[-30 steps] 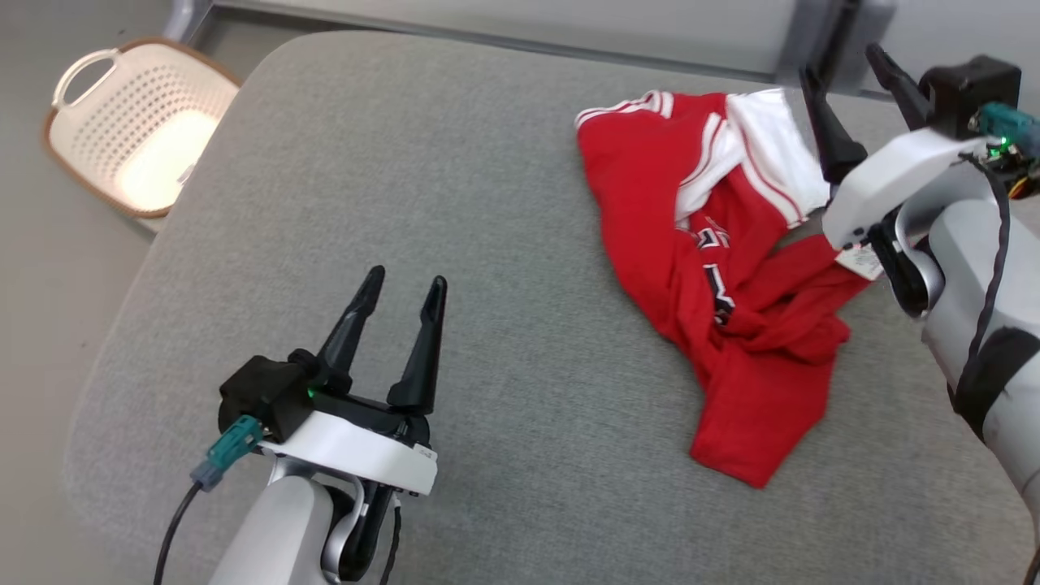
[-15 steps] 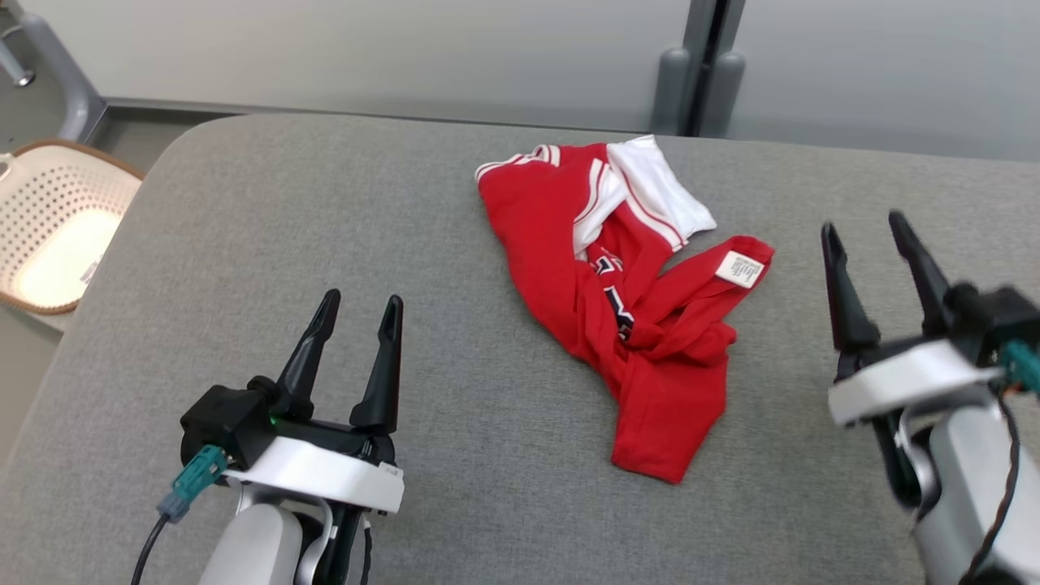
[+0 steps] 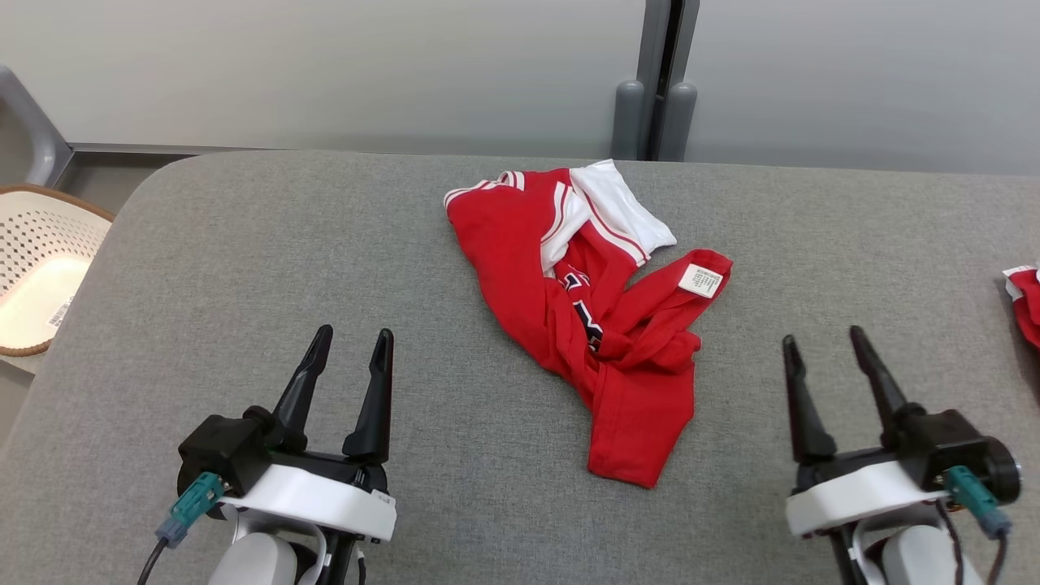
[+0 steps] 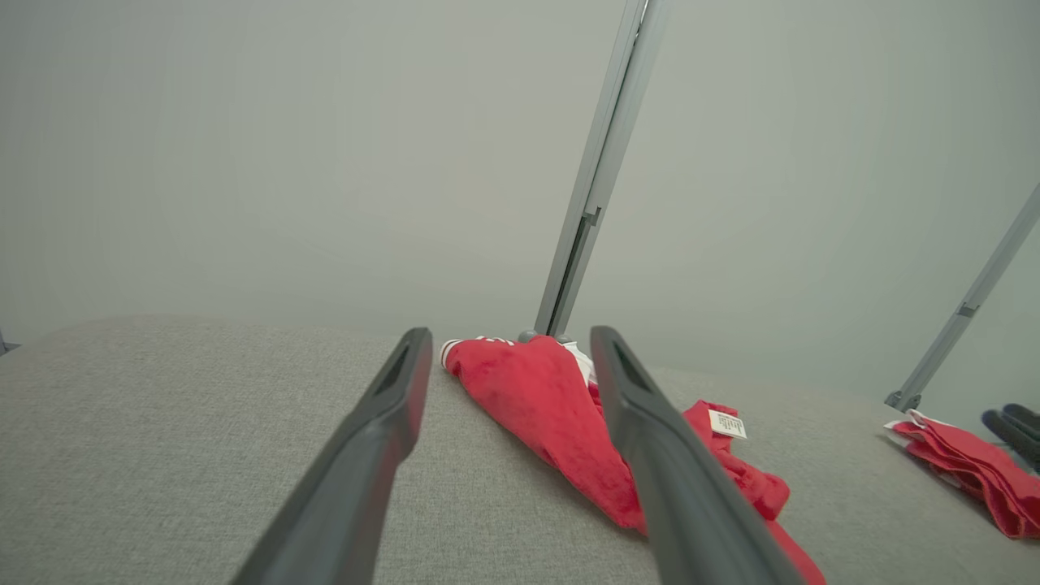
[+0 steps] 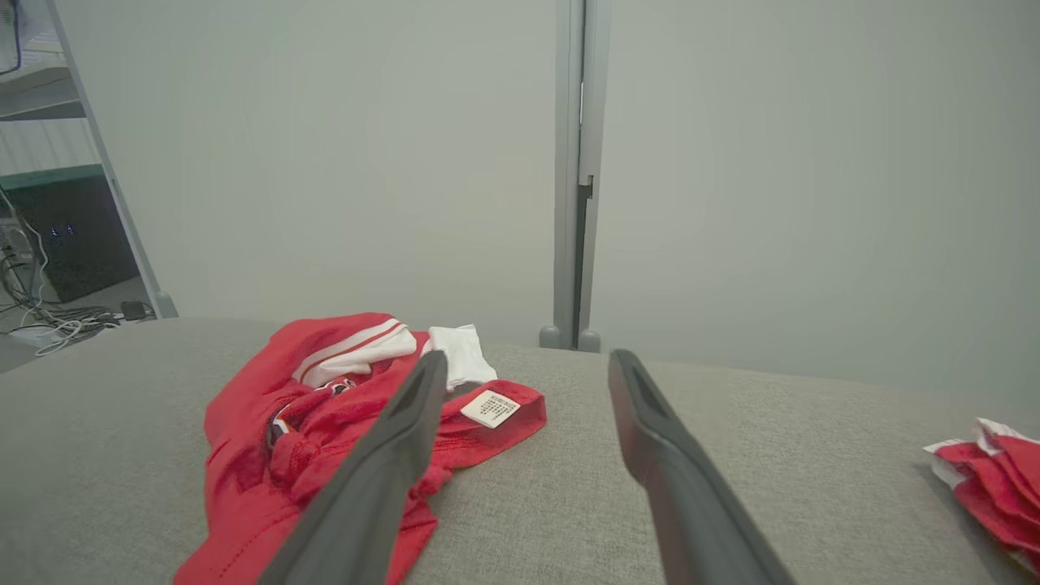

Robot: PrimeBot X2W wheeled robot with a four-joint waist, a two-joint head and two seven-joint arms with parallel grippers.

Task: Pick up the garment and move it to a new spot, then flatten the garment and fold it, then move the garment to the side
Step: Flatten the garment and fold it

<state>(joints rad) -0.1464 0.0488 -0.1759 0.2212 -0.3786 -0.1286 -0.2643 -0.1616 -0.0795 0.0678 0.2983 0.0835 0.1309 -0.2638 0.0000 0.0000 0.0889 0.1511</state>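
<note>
A crumpled red garment (image 3: 585,301) with white striped trim and a white care label lies in the middle of the grey padded table (image 3: 244,260). It also shows in the left wrist view (image 4: 552,406) and the right wrist view (image 5: 317,406). My left gripper (image 3: 353,341) is open at the lower left, apart from the cloth, nothing between its fingers. At the lower right my right gripper (image 3: 821,341) is open and empty too, clear of the garment's right side.
A second red and white cloth (image 3: 1025,301) lies at the table's right edge, also seen as a folded pile (image 4: 967,467) (image 5: 991,479). A white perforated basket (image 3: 36,268) stands on the floor beyond the left edge. A grey wall post (image 3: 654,81) rises behind the table.
The head camera has swung, so the whole picture shifted. My right gripper has drawn back from the garment's far right side to the lower right. The garment lies as it was.
</note>
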